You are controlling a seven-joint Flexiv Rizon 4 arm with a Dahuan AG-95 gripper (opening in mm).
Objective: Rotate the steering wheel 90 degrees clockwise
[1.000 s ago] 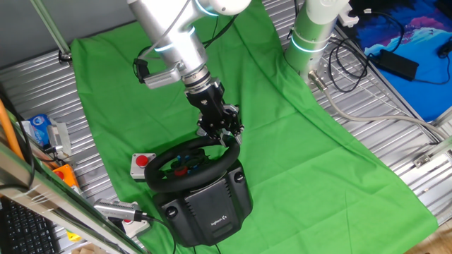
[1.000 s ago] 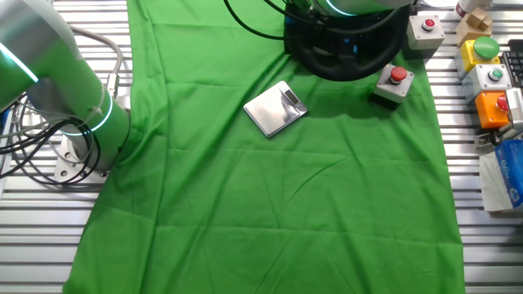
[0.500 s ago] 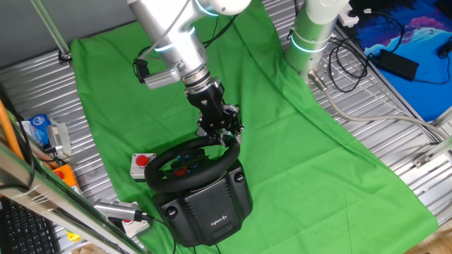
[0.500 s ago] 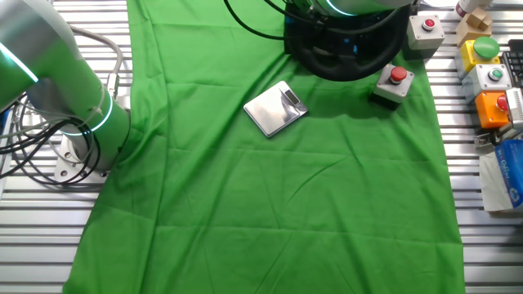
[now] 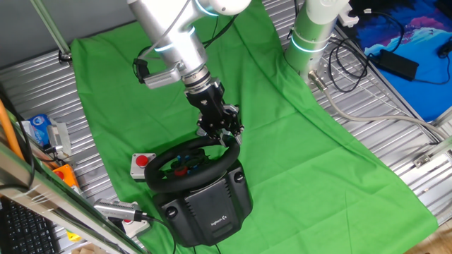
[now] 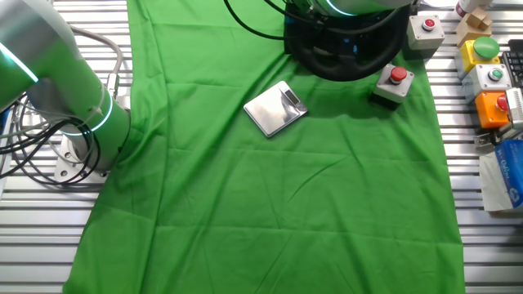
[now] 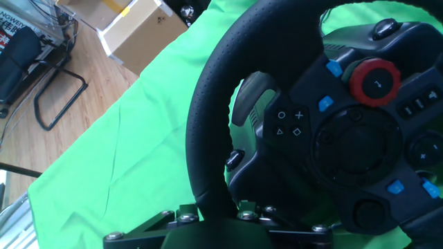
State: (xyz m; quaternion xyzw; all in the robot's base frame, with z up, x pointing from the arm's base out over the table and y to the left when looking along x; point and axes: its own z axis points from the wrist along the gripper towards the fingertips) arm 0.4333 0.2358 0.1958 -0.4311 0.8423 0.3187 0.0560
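Observation:
The black steering wheel (image 5: 189, 162) sits on its bulky black base (image 5: 208, 204) with a white logo, near the front of the green cloth. My gripper (image 5: 227, 135) is shut on the wheel's far right rim. In the hand view the rim (image 7: 211, 117) runs down between the jaws at the bottom edge, with the hub's red dial (image 7: 374, 79) and blue buttons to the right. In the other fixed view only the wheel's rim (image 6: 343, 65) shows at the top edge.
A small grey box with a red button (image 5: 142, 164) sits left of the wheel; it also shows in the other fixed view (image 6: 393, 83). A silver scale (image 6: 275, 108) lies on the cloth (image 6: 270, 188). More button boxes (image 6: 490, 77) stand at the right. A second arm's base (image 5: 311, 35) stands behind.

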